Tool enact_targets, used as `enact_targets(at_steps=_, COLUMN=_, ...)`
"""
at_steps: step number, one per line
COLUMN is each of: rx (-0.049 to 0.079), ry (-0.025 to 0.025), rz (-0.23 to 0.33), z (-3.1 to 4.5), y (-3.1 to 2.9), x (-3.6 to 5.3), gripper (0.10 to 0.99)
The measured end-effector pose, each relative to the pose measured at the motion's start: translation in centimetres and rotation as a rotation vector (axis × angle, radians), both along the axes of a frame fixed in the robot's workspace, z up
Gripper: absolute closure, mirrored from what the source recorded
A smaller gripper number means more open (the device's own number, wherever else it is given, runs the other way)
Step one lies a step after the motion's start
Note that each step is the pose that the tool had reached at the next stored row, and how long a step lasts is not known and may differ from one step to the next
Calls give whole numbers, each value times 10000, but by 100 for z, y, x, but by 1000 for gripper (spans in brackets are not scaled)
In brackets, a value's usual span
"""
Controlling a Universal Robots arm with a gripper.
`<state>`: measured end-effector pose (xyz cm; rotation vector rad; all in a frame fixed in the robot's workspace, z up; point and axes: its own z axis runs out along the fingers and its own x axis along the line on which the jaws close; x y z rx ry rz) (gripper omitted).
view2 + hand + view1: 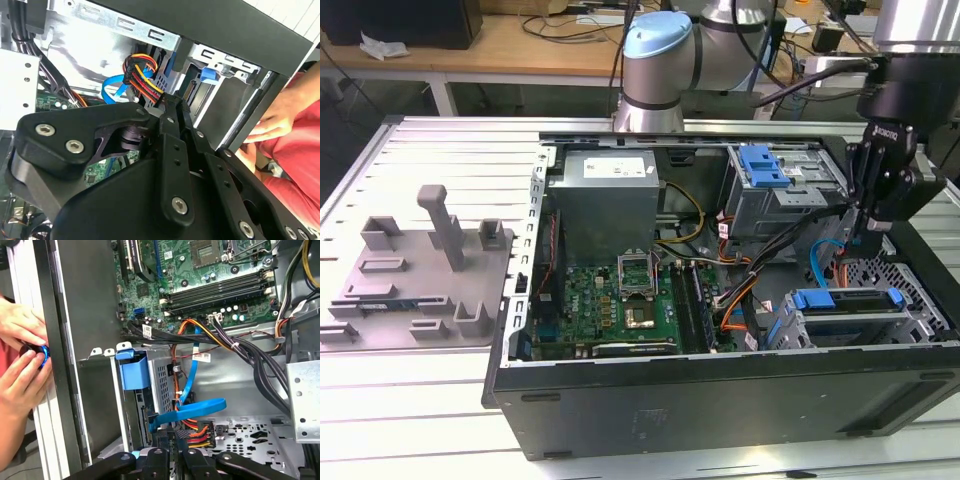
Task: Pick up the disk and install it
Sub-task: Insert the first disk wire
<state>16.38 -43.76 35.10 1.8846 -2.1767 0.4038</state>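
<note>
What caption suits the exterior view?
End effector hangs inside the open computer case, near the blue-framed disk.

- Directly ahead of the jaws of the gripper [176, 455], a wired power plug [197, 432] and a looping blue cable [192, 412] blocked the path.
- The drive cage [162, 377] stood close on one side.
- On the other side, the perforated case floor [250, 440] lay open.
- Farther ahead, a black cable bundle [240, 347] crossed the bay.
</note>
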Motion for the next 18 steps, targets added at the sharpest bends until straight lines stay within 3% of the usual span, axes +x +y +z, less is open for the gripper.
enact_targets(at_steps=1, rx=67, ry=-4, rz=1, z=6, y=-15, x=0, gripper=922)
enact_targets(at_steps=2, rx=369, ry=-16, rz=1, z=11, y=-63, x=0, gripper=922)
enact_targets(at_steps=5, rx=932, ry=-24, rz=0, z=13, y=-156, x=0, gripper=922)
enact_targets(at_steps=8, rx=1166, ry=-27, rz=0, z=26, y=-241, x=0, gripper=922)
enact_targets(at_steps=10, rx=1216, ry=-28, rz=3, z=37, y=-281, x=1, gripper=922)
enact_targets(at_steps=11, rx=1335, ry=-39, rz=8, z=45, y=-305, x=0, gripper=922)
enact_targets(at_steps=14, rx=1928, ry=-120, rz=39, z=57, y=-359, x=0, gripper=922)
enact_targets(at_steps=18, rx=2327, ry=-155, rz=56, z=74, y=-407, x=0, gripper=922)
